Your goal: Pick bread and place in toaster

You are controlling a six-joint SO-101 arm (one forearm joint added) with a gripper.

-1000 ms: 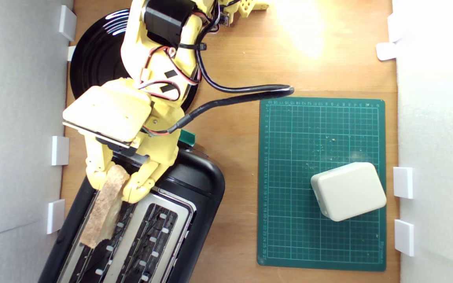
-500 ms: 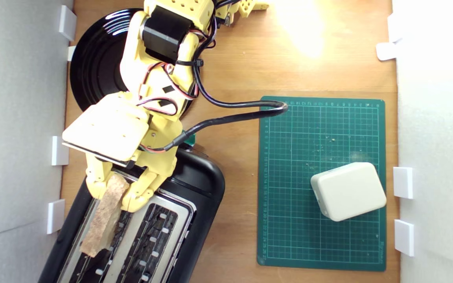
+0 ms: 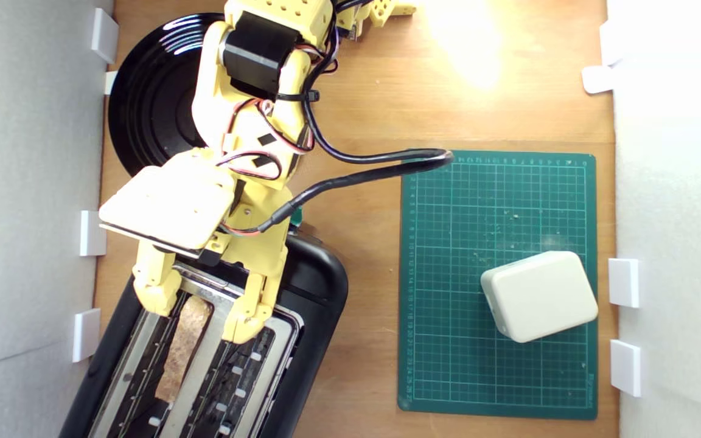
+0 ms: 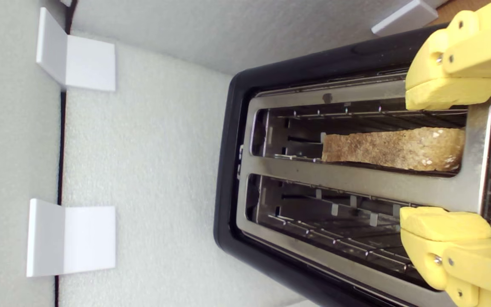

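Here, the yellow plastic tool [image 3: 204, 310] hangs wide open and empty above the glossy black toaster [image 3: 314, 286]; the tan-crusted bread half-slice [image 4: 392, 149] sits in one slot, apparently light, crumbly, best gripped across its faces.

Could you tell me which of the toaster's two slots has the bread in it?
The slot nearer the exterior view's left of the toaster holds the bread; the other slot shows only bare wire guides. The open tool hangs above.

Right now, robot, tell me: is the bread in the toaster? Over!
Gripper open, clear of bread. Bread down in toaster slot on the exterior view's left. Other slot empty. Nothing in the way.
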